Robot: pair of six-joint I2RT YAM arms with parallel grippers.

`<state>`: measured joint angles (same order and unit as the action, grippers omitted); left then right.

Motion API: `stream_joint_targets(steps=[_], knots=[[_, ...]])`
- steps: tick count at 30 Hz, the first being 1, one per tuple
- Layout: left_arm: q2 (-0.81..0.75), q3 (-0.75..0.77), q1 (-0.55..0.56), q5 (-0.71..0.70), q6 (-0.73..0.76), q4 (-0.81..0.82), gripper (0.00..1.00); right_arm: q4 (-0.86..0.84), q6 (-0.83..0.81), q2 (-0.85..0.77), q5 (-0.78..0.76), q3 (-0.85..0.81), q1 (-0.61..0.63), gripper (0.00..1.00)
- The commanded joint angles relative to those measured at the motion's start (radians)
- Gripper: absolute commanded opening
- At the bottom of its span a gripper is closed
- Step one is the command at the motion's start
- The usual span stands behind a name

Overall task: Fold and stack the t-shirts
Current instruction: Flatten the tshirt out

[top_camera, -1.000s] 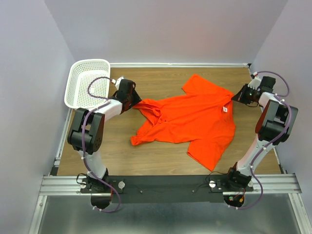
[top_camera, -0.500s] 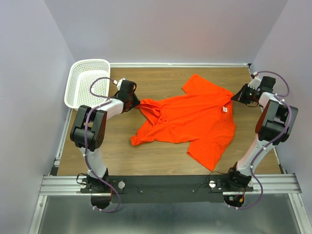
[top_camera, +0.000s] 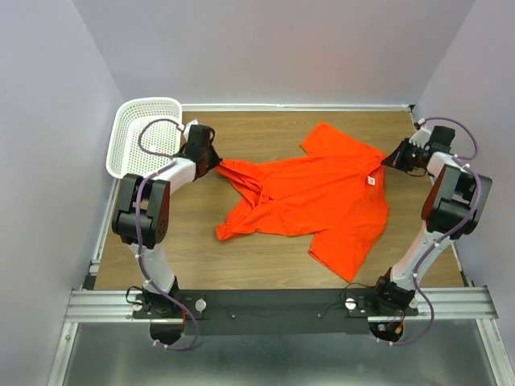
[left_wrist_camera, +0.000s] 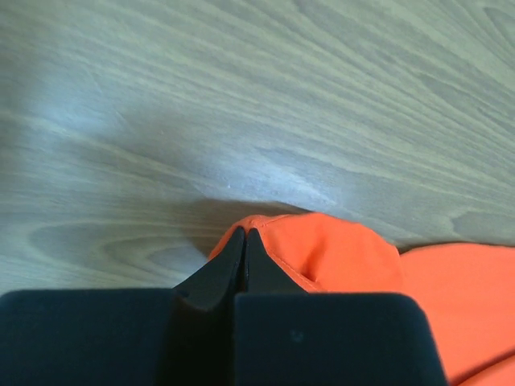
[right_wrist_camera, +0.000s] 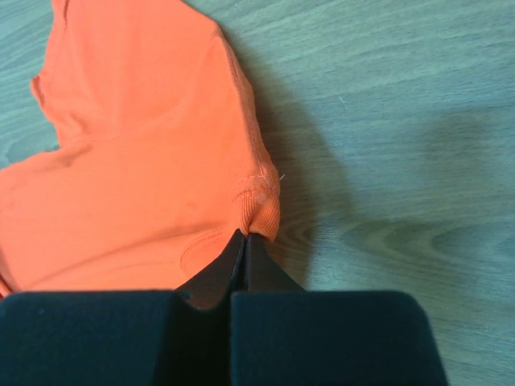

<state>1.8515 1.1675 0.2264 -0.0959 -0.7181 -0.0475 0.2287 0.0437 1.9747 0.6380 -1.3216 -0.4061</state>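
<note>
We see a brown wood-grain table [top_camera: 265, 257] with the bright orange-red soft fabric t-shirt [top_camera: 322, 197] lying rumpled across its middle and right. One sleeve points to the far edge. A white perforated plastic basket [top_camera: 121, 145] sits at the far-left corner, clear of the t-shirt. Left gripper [left_wrist_camera: 244, 235]: jaws fully closed, pinching the t-shirt's left tip near the basket. Right gripper [right_wrist_camera: 244, 237]: jaws also closed, pinching the ribbed collar on the right edge. A small white tag [top_camera: 373, 180] lies near that grip.
</note>
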Motion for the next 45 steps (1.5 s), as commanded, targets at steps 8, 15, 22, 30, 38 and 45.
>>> stream_joint_targets(steps=[8,15,22,30,38,45], knots=[[-0.031,0.073,-0.096,0.229,0.157,0.123,0.00,-0.031,0.002,-0.040,-0.044,-0.004,-0.033,0.00],[0.055,0.213,-0.139,0.370,0.174,0.107,0.00,-0.034,0.013,-0.045,-0.047,-0.021,-0.060,0.01],[0.144,0.317,-0.179,0.453,0.198,0.078,0.00,-0.037,0.001,-0.046,-0.049,-0.015,-0.089,0.01],[0.123,0.296,-0.159,0.556,0.221,0.078,0.00,-0.013,-0.079,-0.065,0.078,0.067,-0.089,0.01],[-0.024,0.138,-0.094,0.555,0.218,-0.030,0.00,0.271,-0.414,-0.218,0.119,0.206,-0.085,0.01],[-0.221,-0.060,-0.094,0.516,0.302,-0.061,0.00,0.408,-0.781,-0.482,-0.096,0.454,-0.086,0.01]])
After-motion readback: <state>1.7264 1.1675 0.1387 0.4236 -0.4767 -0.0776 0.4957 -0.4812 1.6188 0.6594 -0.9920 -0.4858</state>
